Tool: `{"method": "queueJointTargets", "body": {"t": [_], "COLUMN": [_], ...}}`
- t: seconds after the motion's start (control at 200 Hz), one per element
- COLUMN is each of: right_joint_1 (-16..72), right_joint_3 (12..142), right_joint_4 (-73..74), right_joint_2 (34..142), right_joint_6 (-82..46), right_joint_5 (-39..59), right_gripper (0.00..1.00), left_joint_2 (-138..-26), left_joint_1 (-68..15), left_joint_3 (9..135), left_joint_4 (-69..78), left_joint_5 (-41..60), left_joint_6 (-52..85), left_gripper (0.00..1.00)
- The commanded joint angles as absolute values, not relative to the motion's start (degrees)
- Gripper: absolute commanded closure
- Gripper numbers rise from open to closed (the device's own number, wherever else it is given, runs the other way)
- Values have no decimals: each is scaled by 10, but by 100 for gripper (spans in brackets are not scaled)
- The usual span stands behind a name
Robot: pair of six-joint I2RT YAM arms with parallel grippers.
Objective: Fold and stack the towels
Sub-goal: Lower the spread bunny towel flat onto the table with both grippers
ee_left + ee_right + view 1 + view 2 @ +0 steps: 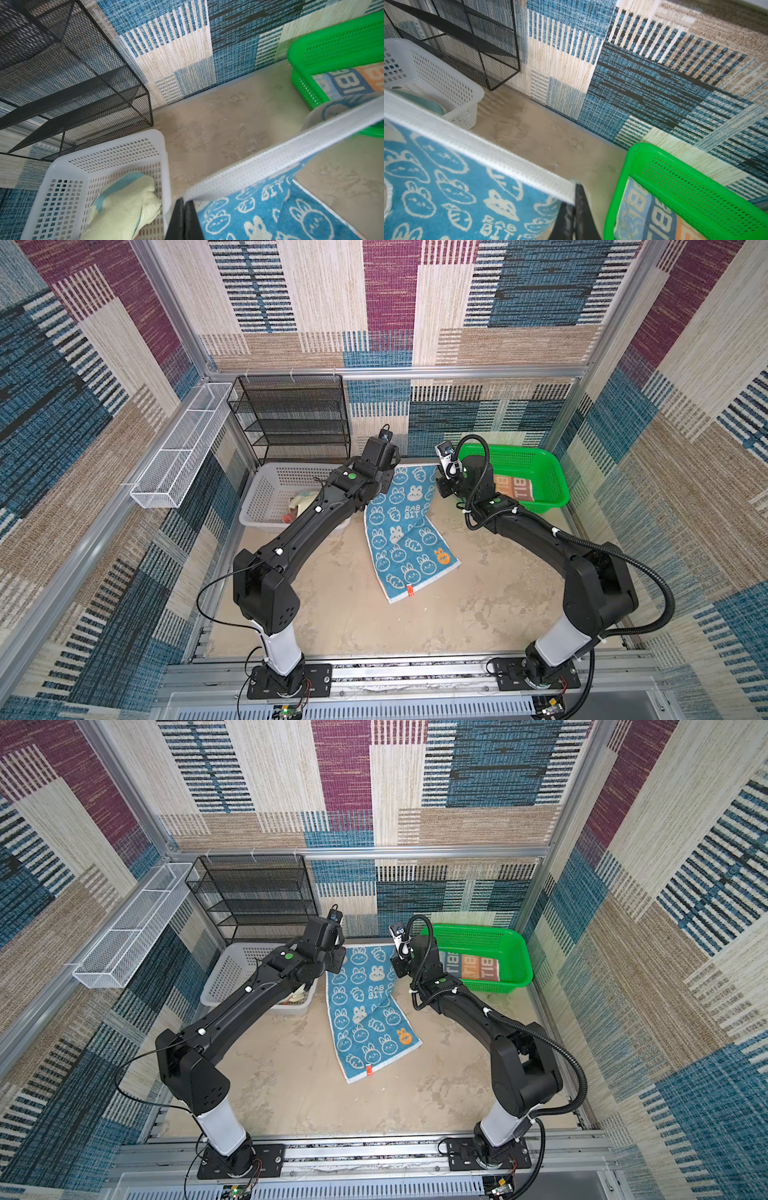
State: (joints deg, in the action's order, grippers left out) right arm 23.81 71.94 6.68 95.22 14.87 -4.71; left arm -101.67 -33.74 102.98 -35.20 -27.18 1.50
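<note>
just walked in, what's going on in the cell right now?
Both arms are on the blue rabbit towel. The left gripper and the right gripper are each shut on a far corner, holding its white hem stretched above the table. The near end lies on the table with a diagonal crease. A striped towel lies flat in the green basket. A crumpled pale green towel sits in the white basket, not yet folded.

Blue rabbit towel (pixel 405 526), far edge raised, draping onto table (pixel 332 605); striped towel (pixel 513 488) in basket (pixel 540 464).
</note>
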Motion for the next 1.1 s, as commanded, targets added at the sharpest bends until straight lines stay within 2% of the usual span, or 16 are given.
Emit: {"method": "queueJointTargets", "body": {"t": [0.0,0.331,0.491,0.711,1.092], "right_joint_1": [230,230,230,230,230], "right_joint_3": [747,804,783,705,562], "right_joint_4": [100,101,93,75,-13], "right_joint_2": [970,1035,1045,1013,897], "right_joint_6": [144,129,127,109,3], "right_joint_5": [-110,-73,-73,-69,-63], "right_gripper": [100,100,100,100,100], "left_joint_2": [-1006,-1005,-1002,-963,-862], "left_joint_1": [-329,-306,-301,-322,-424], "left_joint_3": [1045,1037,997,898,756], "left_joint_4": [-361,-366,-369,-368,-383], "left_joint_5": [-367,-395,-361,-311,-261], "left_joint_6": [20,11,29,71,171], "left_gripper": [100,100,100,100,100]}}
